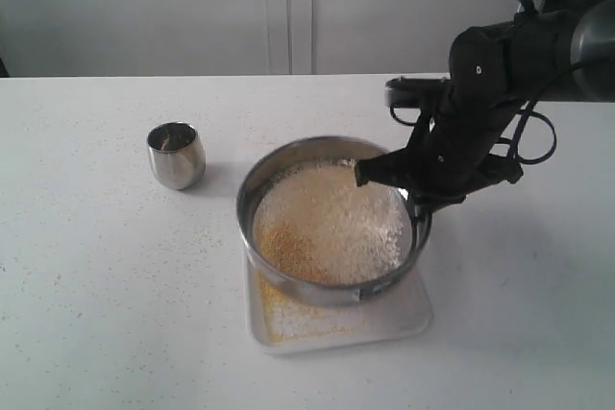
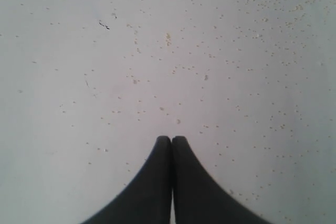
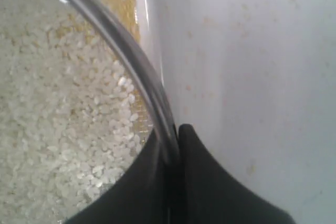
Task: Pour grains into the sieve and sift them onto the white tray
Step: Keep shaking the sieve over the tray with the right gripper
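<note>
The right end effector (image 3: 173, 129) is closed on the sieve (image 1: 317, 291). Its 2 black fingers (image 3: 205, 182) pinch the thin steel rim, 1 inside the ring and 1 outside. In the exterior view this end effector (image 1: 415, 197) grips the right side of the sieve, with the dark arm rising away behind it.

The sieve is a wide round steel ring, and its mesh bottom is covered by grains (image 1: 332, 218). Most of them are pale whitish bits like small rice. A bright yellow patch lies at the near left of the sieve's inside. The right wrist view shows the pale grains (image 3: 52, 103) stopping just short of the rim (image 3: 121, 40).

The white tray (image 1: 408, 319) lies under the sieve, and its near edge and corners stick out past the ring. A layer of fine yellow grains lies on the tray below the sieve's near left side. I cannot tell whether the sieve touches the tray.

A small steel cup (image 1: 176, 154) stands upright to the left of the sieve, well apart from it. What it holds cannot be made out.

The left end effector (image 2: 171, 139) is closed on nothing, its fingertips pressed together over the white bench (image 2: 79, 77), which is dotted with stray grains.
</note>
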Robot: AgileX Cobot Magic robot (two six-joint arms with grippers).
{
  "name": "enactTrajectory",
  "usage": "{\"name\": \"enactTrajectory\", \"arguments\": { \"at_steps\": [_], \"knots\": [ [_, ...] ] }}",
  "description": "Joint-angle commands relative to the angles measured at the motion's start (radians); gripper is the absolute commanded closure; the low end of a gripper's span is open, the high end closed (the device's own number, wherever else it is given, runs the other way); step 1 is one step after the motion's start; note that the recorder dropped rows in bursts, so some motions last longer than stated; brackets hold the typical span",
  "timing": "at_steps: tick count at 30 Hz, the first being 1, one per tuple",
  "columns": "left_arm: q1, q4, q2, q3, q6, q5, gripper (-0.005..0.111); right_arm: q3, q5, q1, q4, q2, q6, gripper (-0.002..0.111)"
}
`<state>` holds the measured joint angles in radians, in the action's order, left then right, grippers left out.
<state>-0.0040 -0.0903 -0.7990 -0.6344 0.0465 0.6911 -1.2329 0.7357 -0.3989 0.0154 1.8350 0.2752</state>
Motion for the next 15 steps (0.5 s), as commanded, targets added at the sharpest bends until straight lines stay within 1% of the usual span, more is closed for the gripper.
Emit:
{"name": "enactTrajectory", "arguments": {
  "at_steps": [1,3,4,5,6,8,9,11,12,13,14,15],
  "knots": [
    [0.002,-0.010,0.008,0.007,0.001,0.008,0.107,0.039,-0.075,-0.042,0.023,-0.056,-0.098,0.108],
    [0.002,-0.010,0.008,0.007,0.001,0.008,0.107,0.019,-0.138,-0.007,0.000,-0.047,0.010,0.108],
    [0.002,-0.010,0.008,0.007,0.001,0.008,0.107,0.004,-0.124,0.009,0.000,-0.038,0.043,0.108],
    [0.002,-0.010,0.008,0.007,0.001,0.008,0.107,-0.016,-0.072,0.023,0.013,-0.028,0.055,0.108],
    [0.002,-0.010,0.008,0.007,0.001,0.008,0.107,-0.030,0.003,0.026,0.037,-0.023,0.028,0.108],
    [0.002,-0.010,0.008,0.007,0.001,0.008,0.107,-0.027,0.096,-0.003,0.079,-0.033,-0.102,0.108],
    [0.002,-0.010,0.008,0.007,0.001,0.008,0.107,-0.011,0.082,-0.024,0.079,-0.049,-0.126,0.108],
    [0.002,-0.010,0.008,0.007,0.001,0.008,0.107,0.022,-0.056,-0.042,0.022,-0.072,-0.119,0.108],
    [0.002,-0.010,0.008,0.007,0.001,0.008,0.107,0.024,-0.121,-0.032,-0.007,-0.067,-0.044,0.108],
    [0.002,-0.010,0.008,0.007,0.001,0.008,0.107,0.012,-0.146,-0.011,-0.015,-0.051,0.032,0.108],
    [0.002,-0.010,0.008,0.007,0.001,0.008,0.107,0.000,-0.129,0.006,-0.004,-0.036,0.059,0.108],
    [0.002,-0.010,0.008,0.007,0.001,0.008,0.107,-0.016,-0.073,0.016,0.025,-0.018,0.058,0.108]
  ]
}}
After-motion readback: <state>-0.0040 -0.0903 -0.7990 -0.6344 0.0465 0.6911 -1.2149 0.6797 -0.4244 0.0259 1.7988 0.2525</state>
